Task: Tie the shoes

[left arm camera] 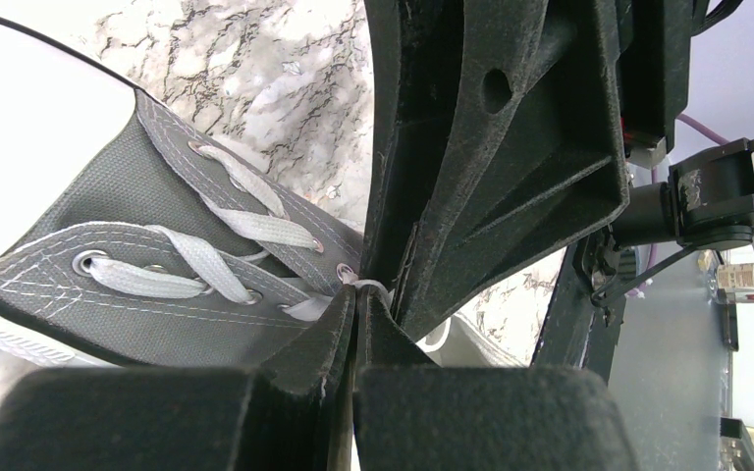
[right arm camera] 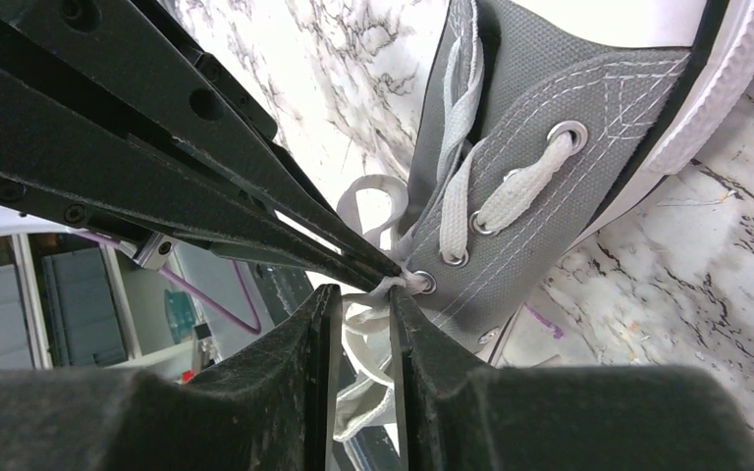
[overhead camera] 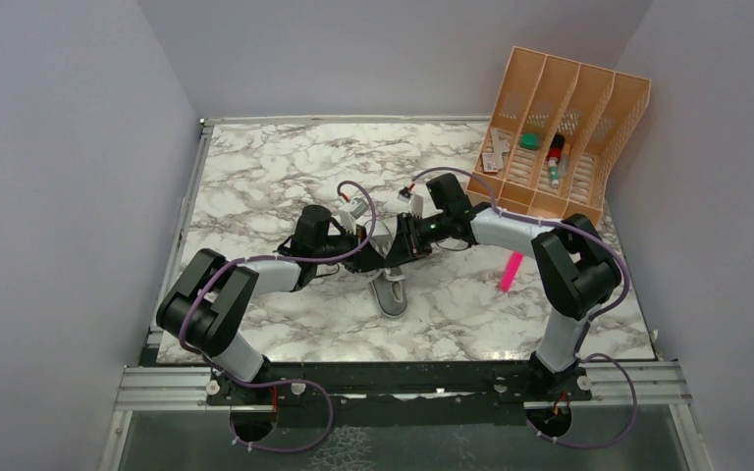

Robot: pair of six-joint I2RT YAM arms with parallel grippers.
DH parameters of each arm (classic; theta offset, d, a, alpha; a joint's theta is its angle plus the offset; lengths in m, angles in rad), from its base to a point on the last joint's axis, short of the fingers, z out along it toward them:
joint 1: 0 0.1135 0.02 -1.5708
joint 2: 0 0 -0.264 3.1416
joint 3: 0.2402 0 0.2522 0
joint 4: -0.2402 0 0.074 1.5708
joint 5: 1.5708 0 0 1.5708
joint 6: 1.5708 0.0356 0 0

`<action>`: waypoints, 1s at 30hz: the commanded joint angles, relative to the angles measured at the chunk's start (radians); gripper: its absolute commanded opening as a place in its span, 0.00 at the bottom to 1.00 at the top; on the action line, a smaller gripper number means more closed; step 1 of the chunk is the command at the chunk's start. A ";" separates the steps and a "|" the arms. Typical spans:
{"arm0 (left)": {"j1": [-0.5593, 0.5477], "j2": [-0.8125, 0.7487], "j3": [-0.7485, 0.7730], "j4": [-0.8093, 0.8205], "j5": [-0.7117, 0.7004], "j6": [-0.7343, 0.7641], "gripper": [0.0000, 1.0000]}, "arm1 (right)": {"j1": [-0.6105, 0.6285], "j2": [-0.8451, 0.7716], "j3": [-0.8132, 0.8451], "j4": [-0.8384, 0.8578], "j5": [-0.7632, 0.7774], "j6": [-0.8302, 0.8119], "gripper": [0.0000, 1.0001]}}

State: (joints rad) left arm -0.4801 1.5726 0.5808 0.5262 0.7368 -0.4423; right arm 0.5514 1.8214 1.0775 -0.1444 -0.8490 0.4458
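The shoe lies near-to-far, both claws at its middle. Left claw clamps a lace; right claw is narrow, perhaps gripping another strand.

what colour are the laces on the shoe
White laces on a grey shoe; clearest in the right wrist view.

The top external camera is looking down from above and behind the arm bases, taking in the whole table. The wrist cameras are facing each other at very close range, both framing the shoe eyelets and lace.
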 commanded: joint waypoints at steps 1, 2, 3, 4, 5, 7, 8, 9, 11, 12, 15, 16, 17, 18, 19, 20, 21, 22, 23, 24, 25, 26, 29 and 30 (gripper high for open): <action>-0.012 -0.021 0.006 0.001 0.041 0.000 0.00 | 0.010 -0.014 -0.005 0.033 -0.045 0.018 0.32; -0.012 -0.023 0.004 0.001 0.041 0.001 0.00 | 0.010 -0.025 0.001 0.023 -0.035 0.021 0.35; -0.011 -0.025 0.004 0.002 0.040 0.002 0.00 | 0.009 -0.038 0.005 0.015 -0.024 0.028 0.37; -0.012 -0.026 0.002 0.001 0.039 0.002 0.00 | 0.005 -0.050 0.007 0.009 -0.016 0.031 0.38; -0.011 -0.026 0.000 0.002 0.039 0.002 0.00 | 0.000 -0.063 0.008 0.001 -0.009 0.030 0.39; -0.011 -0.025 -0.003 0.001 0.039 0.003 0.00 | -0.017 -0.085 0.003 -0.010 0.003 0.030 0.41; -0.011 -0.025 -0.003 0.001 0.039 0.004 0.00 | -0.029 -0.094 -0.003 -0.011 0.004 0.028 0.41; -0.012 -0.025 -0.005 0.001 0.039 0.004 0.00 | -0.043 -0.100 -0.015 -0.012 0.003 0.030 0.42; -0.012 -0.025 -0.004 0.001 0.040 0.004 0.00 | -0.063 -0.105 -0.034 -0.010 -0.008 0.023 0.42; -0.012 -0.026 -0.004 0.002 0.041 0.004 0.00 | -0.066 -0.103 -0.039 -0.013 -0.011 0.011 0.42; -0.011 -0.029 -0.003 0.002 0.039 0.005 0.00 | -0.067 -0.083 -0.048 -0.027 -0.023 -0.016 0.38; -0.011 -0.028 -0.003 0.002 0.039 0.005 0.00 | -0.066 -0.080 -0.056 -0.023 -0.020 -0.018 0.37; -0.012 -0.029 -0.002 0.001 0.040 0.005 0.00 | -0.067 -0.079 -0.065 -0.013 -0.019 -0.021 0.36; -0.011 -0.029 -0.003 0.001 0.040 0.005 0.00 | -0.066 -0.075 -0.070 0.000 -0.023 -0.019 0.33; -0.011 -0.029 -0.002 0.001 0.040 0.005 0.00 | -0.065 -0.066 -0.069 0.005 -0.029 -0.020 0.30; -0.011 -0.029 -0.002 0.001 0.041 0.004 0.00 | -0.063 -0.053 -0.066 -0.001 -0.030 -0.025 0.27; -0.012 -0.029 -0.002 0.001 0.040 0.005 0.00 | -0.059 -0.042 -0.057 -0.010 -0.031 -0.036 0.26; -0.012 -0.029 -0.001 0.001 0.041 0.005 0.00 | -0.052 -0.032 -0.050 -0.020 -0.034 -0.042 0.24; -0.011 -0.029 0.000 0.001 0.041 0.005 0.00 | -0.046 -0.025 -0.044 -0.022 -0.036 -0.044 0.24; -0.012 -0.028 -0.001 0.002 0.041 0.005 0.00 | -0.043 -0.021 -0.042 -0.015 -0.044 -0.039 0.23; -0.012 -0.029 0.000 0.002 0.041 0.004 0.00 | -0.041 -0.021 -0.041 -0.005 -0.048 -0.032 0.23; -0.012 -0.029 0.001 0.002 0.041 0.004 0.00 | -0.041 -0.020 -0.041 0.003 -0.050 -0.025 0.23; -0.012 -0.032 0.001 0.002 0.040 0.002 0.00 | -0.038 -0.013 -0.034 0.018 -0.061 -0.008 0.23; -0.011 -0.033 0.001 0.002 0.039 0.001 0.00 | -0.036 -0.009 -0.030 0.019 -0.063 -0.005 0.23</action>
State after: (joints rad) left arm -0.4801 1.5688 0.5808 0.5262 0.7368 -0.4419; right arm 0.5053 1.7920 1.0168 -0.1516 -0.8642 0.4297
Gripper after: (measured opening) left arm 0.006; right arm 0.232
